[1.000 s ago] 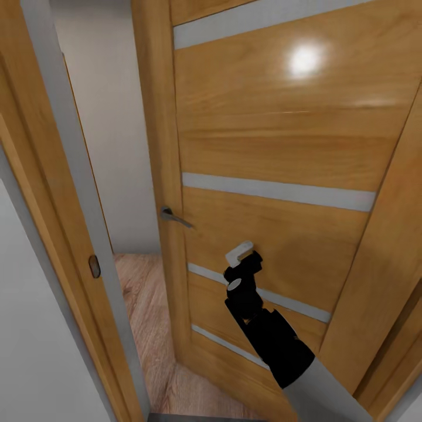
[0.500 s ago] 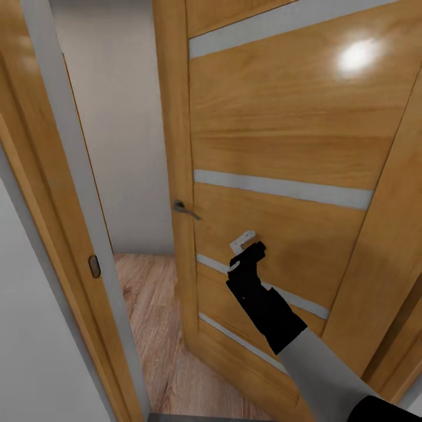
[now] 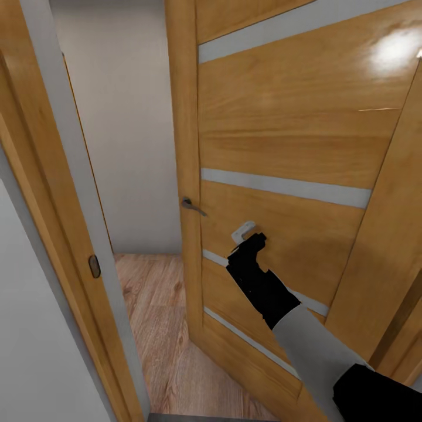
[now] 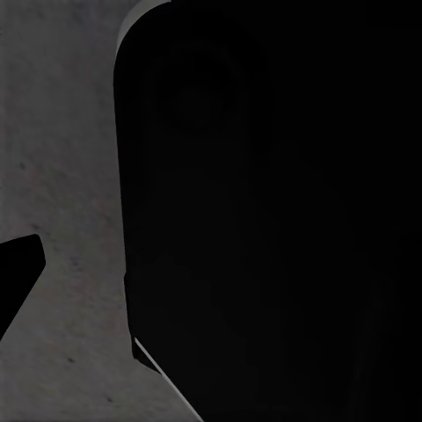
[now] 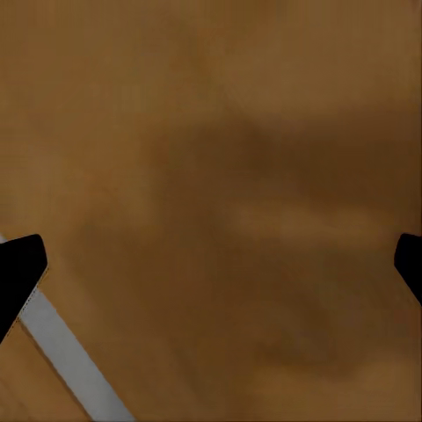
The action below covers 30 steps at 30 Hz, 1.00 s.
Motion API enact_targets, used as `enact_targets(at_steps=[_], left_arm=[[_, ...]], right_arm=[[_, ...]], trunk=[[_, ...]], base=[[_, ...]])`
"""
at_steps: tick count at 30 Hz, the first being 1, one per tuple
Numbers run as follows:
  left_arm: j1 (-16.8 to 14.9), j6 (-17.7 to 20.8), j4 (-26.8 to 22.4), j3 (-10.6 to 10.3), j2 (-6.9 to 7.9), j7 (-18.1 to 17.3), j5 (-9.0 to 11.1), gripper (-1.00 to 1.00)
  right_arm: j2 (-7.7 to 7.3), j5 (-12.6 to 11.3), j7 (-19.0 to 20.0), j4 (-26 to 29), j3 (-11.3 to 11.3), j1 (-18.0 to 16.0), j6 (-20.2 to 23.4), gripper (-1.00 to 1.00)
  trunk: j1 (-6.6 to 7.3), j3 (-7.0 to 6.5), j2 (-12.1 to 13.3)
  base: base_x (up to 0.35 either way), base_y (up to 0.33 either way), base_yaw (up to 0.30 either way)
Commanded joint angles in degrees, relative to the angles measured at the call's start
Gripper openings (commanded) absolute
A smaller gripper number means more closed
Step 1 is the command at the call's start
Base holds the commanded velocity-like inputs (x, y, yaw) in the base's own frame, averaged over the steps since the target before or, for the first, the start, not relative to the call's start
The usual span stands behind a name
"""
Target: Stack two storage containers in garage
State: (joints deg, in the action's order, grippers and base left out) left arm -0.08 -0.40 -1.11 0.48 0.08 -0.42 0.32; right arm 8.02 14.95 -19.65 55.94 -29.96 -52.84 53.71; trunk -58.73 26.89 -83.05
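Note:
The two storage containers are out of view. My right gripper (image 3: pixel 246 234) presses against a wood-panelled door (image 3: pixel 281 129) with pale stripes, just below and right of its metal handle (image 3: pixel 190 205). In the right wrist view the door (image 5: pixel 220 176) is very close, and the gripper (image 5: pixel 211 268) is open with nothing between its dark fingertips (image 5: pixel 18 272), which sit wide apart. In the left wrist view one fingertip (image 4: pixel 16 272) of my left gripper sits at the frame's edge over grey speckled floor (image 4: pixel 61 176), beside a dark part of my own body (image 4: pixel 281 220).
The door stands partly open. Through the gap are light wood planks (image 3: pixel 164 328) and a cream wall (image 3: pixel 129 146). The door frame (image 3: pixel 64 176) with its strike plate (image 3: pixel 94 266) rises close on the left. More wood panelling (image 3: pixel 387 246) closes in on the right.
The door has swung further open, its edge and handle shifting right and widening the gap. My right arm has stretched forward with it, the gripper staying against the panel.

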Motion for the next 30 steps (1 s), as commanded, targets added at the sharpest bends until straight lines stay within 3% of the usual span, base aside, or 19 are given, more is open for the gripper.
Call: enact_targets(at_steps=[1, 6, 10, 13, 21, 25, 30], left_arm=[[0.0, 0.0, 0.0, 0.0, 0.01, 0.0, 0.0, 1.0], [0.0, 0.0, 0.0, 0.0, 0.01, 0.0, 0.0, 1.0], [0.0, 0.0, 0.0, 0.0, -0.14, 0.0, 0.0, 1.0], [0.0, 0.0, 0.0, 0.0, -0.17, 0.0, 0.0, 1.0], [0.0, 0.0, 0.0, 0.0, -0.05, -0.1, 0.0, 1.0], [0.0, 0.0, 0.0, 0.0, -0.09, 0.0, 0.0, 1.0], [0.0, 0.0, 0.0, 0.0, -0.01, 0.0, 0.0, 1.0]], right_arm=[[0.75, 0.8, -0.5, -1.0, -0.2, -0.7, 0.4, 1.0], [1.98, 0.8, -0.8, -1.7, -0.2, -1.1, 0.5, 1.0], [1.98, 0.8, -2.0, -2.2, -0.2, -2.1, 0.6, 1.0], [1.98, 0.7, -2.4, -5.4, -0.2, -4.7, 0.7, 1.0], [1.98, 0.7, -2.5, -9.8, -0.2, -7.3, 0.2, 1.0], [1.98, -1.8, -2.6, -13.4, -0.2, -9.7, -0.3, 1.0], [1.98, -3.3, -2.7, -14.5, -0.2, -10.4, -0.5, 1.0]], trunk=[[0.0, 0.05, 0.0], [0.0, 0.05, 0.0], [0.0, 0.05, 0.0], [0.0, 0.05, 0.0], [0.0, 0.05, 0.0], [0.0, 0.05, 0.0], [0.0, 0.05, 0.0]], base=[[0.0, 0.0, 0.0], [0.0, 0.0, 0.0], [0.0, 0.0, 0.0], [0.0, 0.0, 0.0], [0.0, 0.0, 0.0], [0.0, 0.0, 0.0], [0.0, 0.0, 0.0]])
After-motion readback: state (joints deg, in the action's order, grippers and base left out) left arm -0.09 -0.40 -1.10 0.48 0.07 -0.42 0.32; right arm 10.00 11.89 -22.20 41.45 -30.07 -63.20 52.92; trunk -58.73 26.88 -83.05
